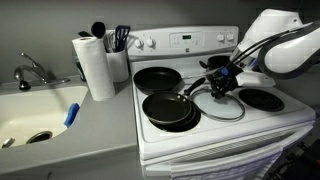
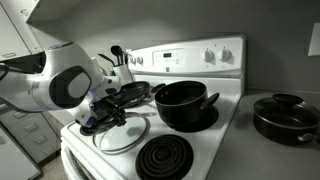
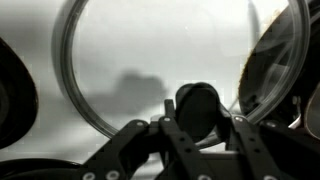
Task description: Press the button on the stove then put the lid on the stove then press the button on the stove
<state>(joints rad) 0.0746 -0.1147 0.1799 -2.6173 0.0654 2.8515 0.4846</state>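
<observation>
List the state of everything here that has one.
stove: visible burners dark, none glowing.
lid: level, on or just above the stove's white top; which, unclear.
claw: shut on the lid's knob.
frying pans: empty, sitting on burners.
pot: uncovered, on a rear burner.
paper towel roll: upright.

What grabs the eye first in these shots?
The white robot arm reaches over the stove, with its gripper down at the clear glass lid lying on the stovetop. In the wrist view the lid's black knob sits between the fingers; whether they grip it is unclear. Black frying pans sit on the burners beside the lid.
</observation>
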